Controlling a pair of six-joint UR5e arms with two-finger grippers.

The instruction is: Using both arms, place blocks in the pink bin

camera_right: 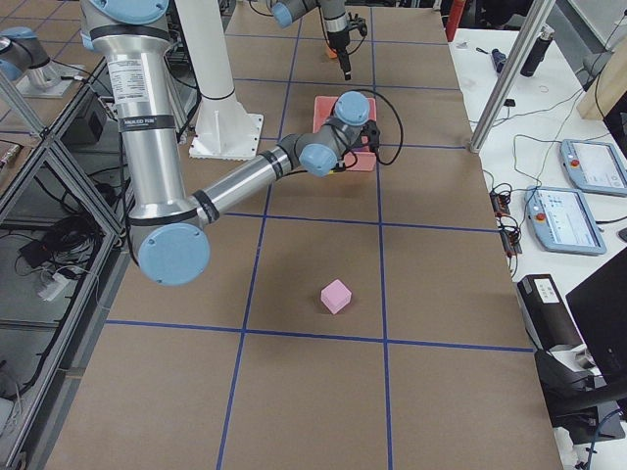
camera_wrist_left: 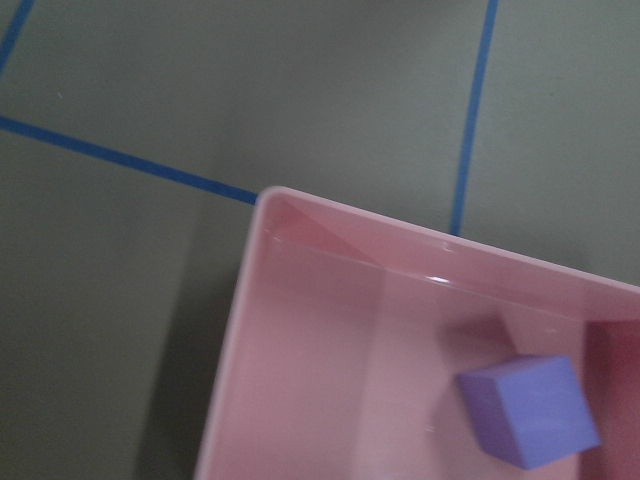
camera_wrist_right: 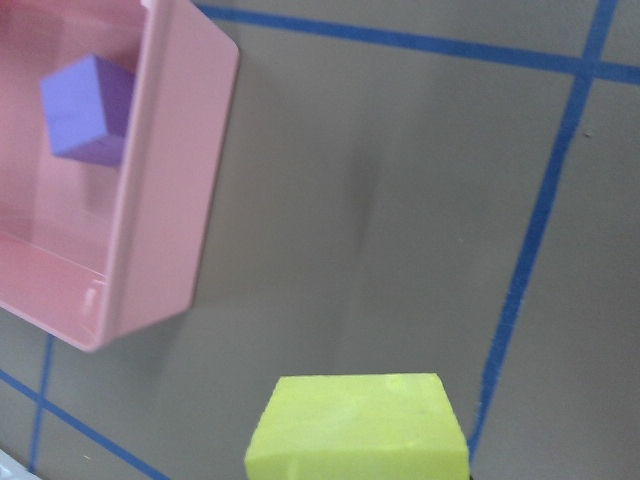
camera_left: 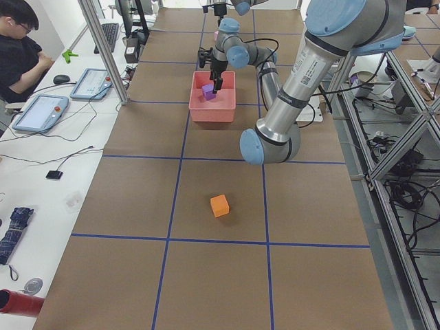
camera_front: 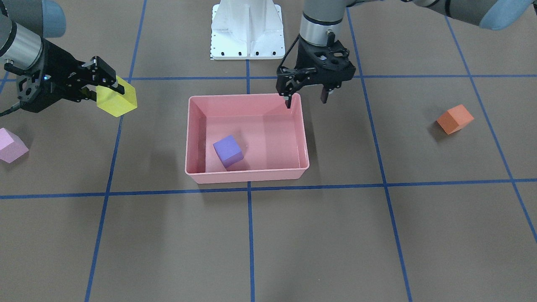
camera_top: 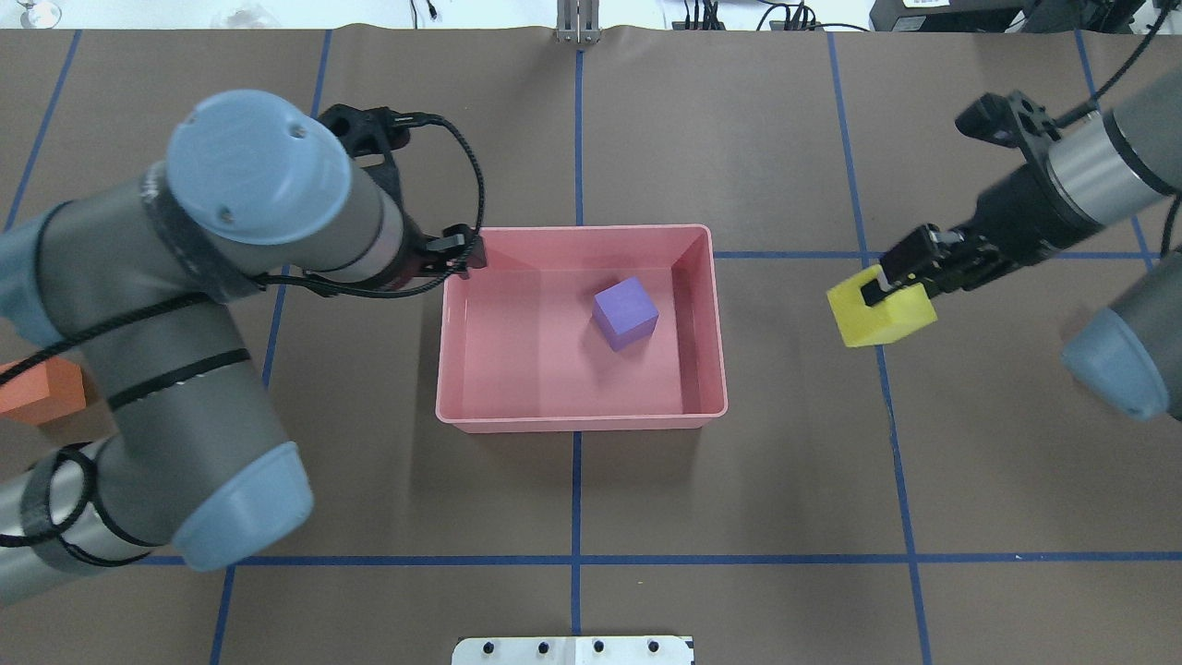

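Observation:
The pink bin (camera_front: 247, 175) sits at the table's middle with the purple cube (camera_front: 228, 150) lying inside it. My left gripper (camera_front: 306, 100) is open and empty, hovering over the bin's edge on my left side; its wrist view shows the corner (camera_wrist_left: 262, 200) farthest from the robot base and the purple cube (camera_wrist_left: 528, 408). My right gripper (camera_front: 107, 94) is shut on the yellow cube (camera_front: 117, 100) and holds it above the table, beside the bin and apart from it (camera_top: 882, 312). The orange cube (camera_front: 455, 118) lies on the table on my left side. The light pink cube (camera_front: 10, 144) lies on my right side.
The white base pedestal (camera_front: 246, 29) stands behind the bin. Blue tape lines (camera_front: 248, 235) grid the brown table. An operator (camera_left: 20, 48) sits at a side desk with tablets, off the table's far edge.

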